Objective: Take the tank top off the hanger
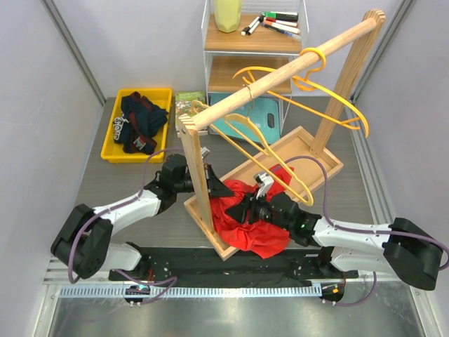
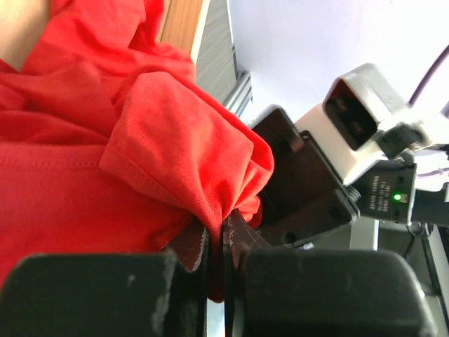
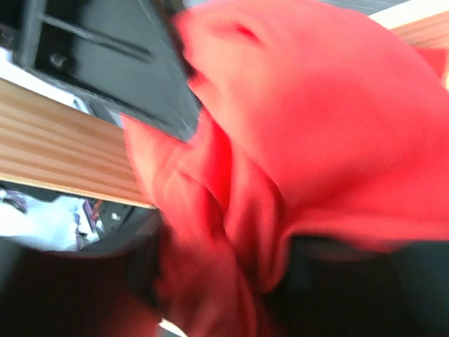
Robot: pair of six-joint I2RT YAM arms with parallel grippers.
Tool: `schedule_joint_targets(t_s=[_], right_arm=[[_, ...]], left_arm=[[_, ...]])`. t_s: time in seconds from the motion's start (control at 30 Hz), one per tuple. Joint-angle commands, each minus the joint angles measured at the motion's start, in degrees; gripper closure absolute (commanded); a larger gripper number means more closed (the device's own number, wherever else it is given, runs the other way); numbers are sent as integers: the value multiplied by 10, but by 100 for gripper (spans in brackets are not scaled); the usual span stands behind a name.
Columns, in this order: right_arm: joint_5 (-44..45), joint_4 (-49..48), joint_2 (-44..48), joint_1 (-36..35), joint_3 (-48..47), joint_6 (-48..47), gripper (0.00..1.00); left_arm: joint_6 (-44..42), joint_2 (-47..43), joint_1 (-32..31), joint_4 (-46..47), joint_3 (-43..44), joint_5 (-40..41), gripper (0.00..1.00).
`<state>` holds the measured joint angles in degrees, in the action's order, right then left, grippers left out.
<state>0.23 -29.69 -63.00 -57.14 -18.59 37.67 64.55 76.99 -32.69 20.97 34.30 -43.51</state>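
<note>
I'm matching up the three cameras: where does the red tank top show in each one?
Top external: tank top heaped low centre on the wooden rack base, between the arms.
Left wrist: fills the left half, pinched in the left gripper at the bottom.
Right wrist: blurred, fills most of the frame.
Shared landmark: wooden rack, seen in all three.

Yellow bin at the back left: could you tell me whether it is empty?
No, the yellow bin holds a heap of dark clothes.

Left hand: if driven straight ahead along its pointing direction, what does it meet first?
The left hand meets the red tank top it is shut on; behind that fold, likely the right hand, depth unclear.
</note>
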Motion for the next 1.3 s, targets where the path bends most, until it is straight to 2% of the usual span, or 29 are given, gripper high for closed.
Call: schedule_joint_targets(t_s=[0.0,0.1,0.2,0.27,0.37,0.5,0.8,0.97,1.13,1.27], right_arm=[[69,69,57,-2,-22,13,26],[108,157,113,0,-21,27,13],[175,261,175,-1,-22,64,6],[215,333,208,0,-20,93,4],[229,387,263,0,-13,114,4],[225,416,309,0,-2,128,4],[209,451,336,0,-13,129,4],[197,456,339,0,-22,128,4],[184,471,333,0,-43,120,4],[181,495,329,0,-65,109,4]], left_arm=[[-26,-76,40,-63,16,38,100],[-74,-112,92,-162,44,60,100],[-112,-148,153,-243,80,77,100],[-130,-170,181,-279,109,97,100],[-157,-188,224,-330,155,126,100],[-188,-186,280,-399,239,161,100],[-175,-118,399,-421,424,114,100],[-189,-70,417,-413,564,116,100],[-203,-17,438,-407,674,146,100],[-235,30,454,-413,806,184,100]])
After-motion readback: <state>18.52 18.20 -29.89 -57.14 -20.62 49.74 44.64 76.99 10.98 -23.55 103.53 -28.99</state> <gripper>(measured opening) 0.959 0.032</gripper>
